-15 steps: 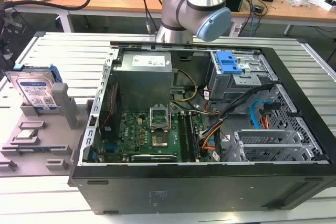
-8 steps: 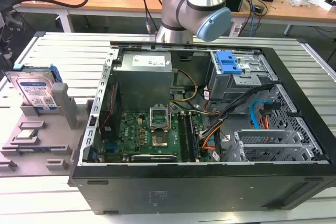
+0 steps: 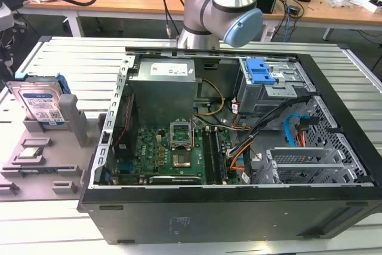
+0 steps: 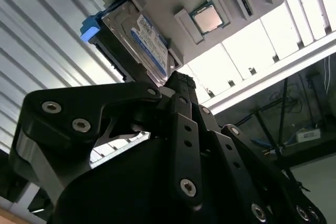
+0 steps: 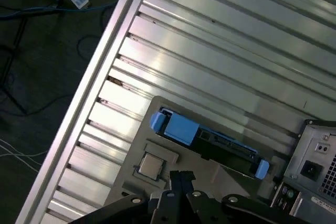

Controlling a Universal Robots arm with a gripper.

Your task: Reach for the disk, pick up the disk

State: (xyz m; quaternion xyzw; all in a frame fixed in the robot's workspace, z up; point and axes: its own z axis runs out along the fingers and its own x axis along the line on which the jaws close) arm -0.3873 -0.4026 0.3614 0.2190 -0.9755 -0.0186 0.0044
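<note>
The disk (image 3: 40, 103) is a silver hard drive with a white-and-blue label and a blue bracket. It stands tilted in a grey holder (image 3: 70, 120) at the exterior view's left. The second wrist view shows the disk's (image 4: 143, 45) labelled face, and the first wrist view shows the disk (image 5: 210, 140) edge-on with its blue bracket. My gripper (image 4: 181, 80) hangs well above the holder, apart from the disk. In the first wrist view the gripper (image 5: 181, 176) has its black fingers pressed together with nothing between them.
A small square processor chip (image 3: 30, 152) lies in the grey holder beside the disk. An open computer case (image 3: 334, 117) takes up the middle of the slatted aluminium table (image 3: 59, 58). Beyond the table's edge (image 5: 94, 93) is floor with cables.
</note>
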